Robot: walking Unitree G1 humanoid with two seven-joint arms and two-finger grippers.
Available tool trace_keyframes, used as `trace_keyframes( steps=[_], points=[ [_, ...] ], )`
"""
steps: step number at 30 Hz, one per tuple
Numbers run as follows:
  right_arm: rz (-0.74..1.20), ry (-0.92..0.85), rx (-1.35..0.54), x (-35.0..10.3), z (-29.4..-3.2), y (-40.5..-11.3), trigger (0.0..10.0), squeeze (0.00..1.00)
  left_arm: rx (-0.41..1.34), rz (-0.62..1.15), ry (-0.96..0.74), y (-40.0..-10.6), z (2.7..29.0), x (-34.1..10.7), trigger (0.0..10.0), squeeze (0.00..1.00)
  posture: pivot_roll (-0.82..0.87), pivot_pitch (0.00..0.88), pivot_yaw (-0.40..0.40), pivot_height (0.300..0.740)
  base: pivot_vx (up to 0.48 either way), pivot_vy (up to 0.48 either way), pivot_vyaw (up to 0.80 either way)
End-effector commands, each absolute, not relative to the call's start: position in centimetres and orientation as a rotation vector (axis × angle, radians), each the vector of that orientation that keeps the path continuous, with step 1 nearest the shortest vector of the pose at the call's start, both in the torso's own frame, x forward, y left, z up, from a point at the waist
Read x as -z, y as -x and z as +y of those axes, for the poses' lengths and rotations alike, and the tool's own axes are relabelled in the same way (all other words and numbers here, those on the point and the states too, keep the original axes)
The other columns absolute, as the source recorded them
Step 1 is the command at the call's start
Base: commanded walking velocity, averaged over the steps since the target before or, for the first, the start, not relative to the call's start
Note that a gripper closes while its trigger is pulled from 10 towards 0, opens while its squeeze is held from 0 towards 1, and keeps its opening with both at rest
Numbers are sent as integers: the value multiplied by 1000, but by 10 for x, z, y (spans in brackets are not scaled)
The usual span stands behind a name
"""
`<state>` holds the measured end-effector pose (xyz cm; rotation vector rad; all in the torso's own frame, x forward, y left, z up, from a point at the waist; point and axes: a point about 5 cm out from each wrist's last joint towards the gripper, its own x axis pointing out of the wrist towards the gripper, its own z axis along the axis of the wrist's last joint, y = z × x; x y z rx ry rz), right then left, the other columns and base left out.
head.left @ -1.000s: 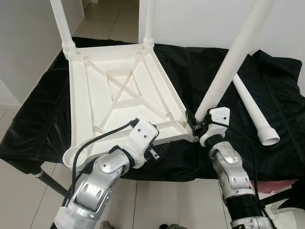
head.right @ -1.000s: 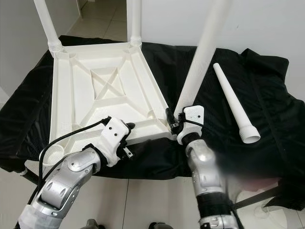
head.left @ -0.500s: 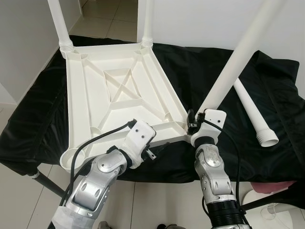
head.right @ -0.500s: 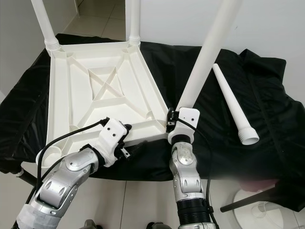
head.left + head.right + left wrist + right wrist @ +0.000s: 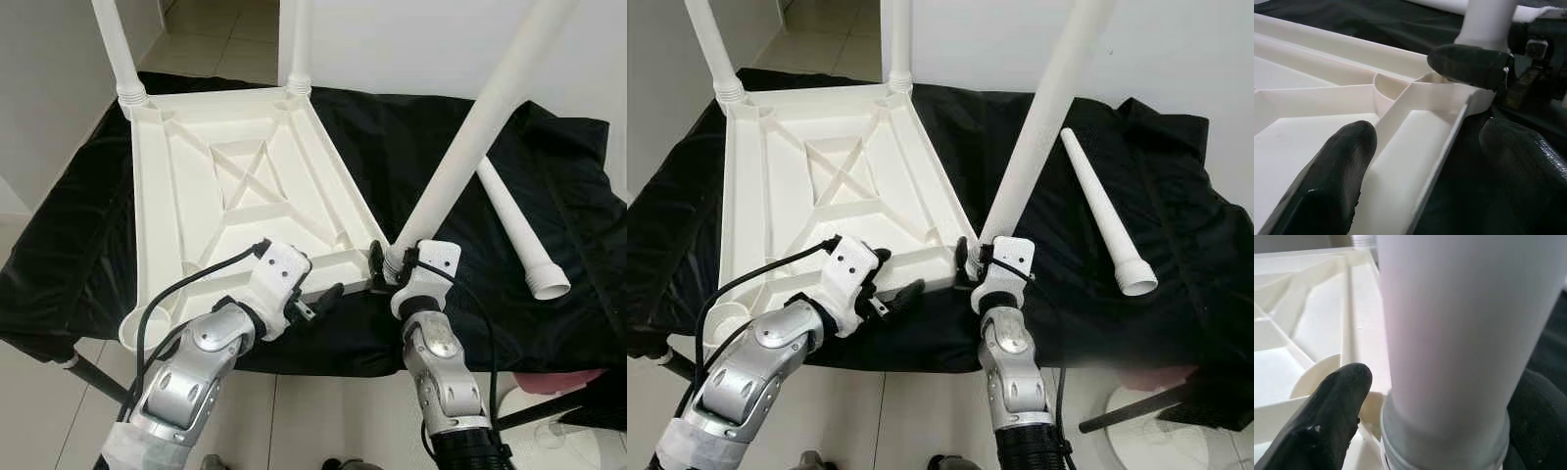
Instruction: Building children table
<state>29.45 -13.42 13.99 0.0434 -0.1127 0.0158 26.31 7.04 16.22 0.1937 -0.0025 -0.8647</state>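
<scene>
tabletop (image 5: 245, 186) upside down on cloth (image 5: 411, 137), frame center-left; 2 legs (image 5: 116, 49) upper left; loose leg (image 5: 519, 235) lying right.

The robot's two arms are made of shiny silver metal with rounded parts, like big smooth beads joined in a row. Near the wide white plastic tabletop (image 5: 235, 196), each arm ends in a blocky white wrist piece. The left gripper (image 5: 315, 303) has long black fingers (image 5: 1342, 166) with a dull, slightly rough skin, and small metal screws show beside them. A thick black cable loops from the left wrist piece back along the arm. The right gripper (image 5: 384, 262) also has black fingers (image 5: 1327, 421), with thin black wires running down its silver arm.
</scene>
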Motion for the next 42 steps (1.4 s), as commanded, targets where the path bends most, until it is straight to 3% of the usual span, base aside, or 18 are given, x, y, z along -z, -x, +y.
trace_keyframes(
  steps=[1, 2, 3, 4, 15, 24, 25, 26, 27, 29, 30, 39, 40, 42],
  points=[
    [-108, -35, -23, -138, -136, -292, 10000, 1000, 921, -11, -198, -259, 67, -163, 10000, 0, 18, 93, -56, 740, 0, 0, 0],
    [-110, -18, -48, -138, -138, -292, 10000, 157, 921, -7, -197, -259, 67, -163, 10000, 0, 18, 92, -57, 740, 0, 0, 0],
    [-110, -18, -48, -138, -138, -292, 10000, 157, 921, -7, -197, -259, 67, -163, 10000, 0, 18, 92, -57, 740, 0, 0, 0],
    [-116, -11, -80, -138, -140, -291, 10000, 0, 925, -4, -196, -258, 67, -162, 10000, 0, 17, 93, -55, 740, 0, 0, 0],
    [-208, 27, -314, -149, -148, -300, 10000, 0, 970, -3, -188, -249, 56, -158, 10000, 0, 8, 89, -47, 740, 0, 0, 0],
    [-195, 167, -464, -149, -154, -317, 10000, 0, 1000, 10, -168, -249, 52, -156, 10000, 0, 4, 88, -44, 740, 0, 0, 0],
    [-186, 177, -479, -147, -155, -319, 8000, 0, 1002, 18, -159, -249, 51, -156, 10000, 0, 7, 88, -46, 740, 0, 0, 0],
    [-186, 177, -479, -147, -155, -319, 8000, 0, 1002, 18, -159, -249, 51, -156, 10000, 0, 7, 88, -46, 740, 0, 0, 0],
    [-181, 182, -488, -146, -156, -320, 4588, 0, 1003, 24, -153, -249, 51, -156, 10000, 0, 7, 88, -46, 740, 0, 0, 0],
    [-167, 184, -498, -143, -157, -320, 4039, 0, 1003, 29, -153, -250, 51, -156, 10000, 0, 12, 88, -49, 740, 0, 0, 0],
    [-150, 177, -507, -138, -158, -320, 0, 0, 993, 24, -163, -251, 51, -156, 10000, 0, 13, 86, -50, 740, 0, 0, 0],
    [-93, 133, -493, -121, -166, -318, 0, 0, 972, 7, -188, -255, 53, -158, 10000, 0, 15, 88, -47, 740, 0, 0, 0],
    [-85, 116, -479, -119, -167, -318, 3216, 0, 971, 7, -190, -256, 53, -159, 10000, 0, 13, 88, -44, 740, 0, 0, 0],
    [-85, 116, -479, -119, -167, -318, 3216, 0, 971, 7, -190, -256, 53, -159, 10000, 0, 13, 88, -44, 740, 0, 0, 0]
  ],
)
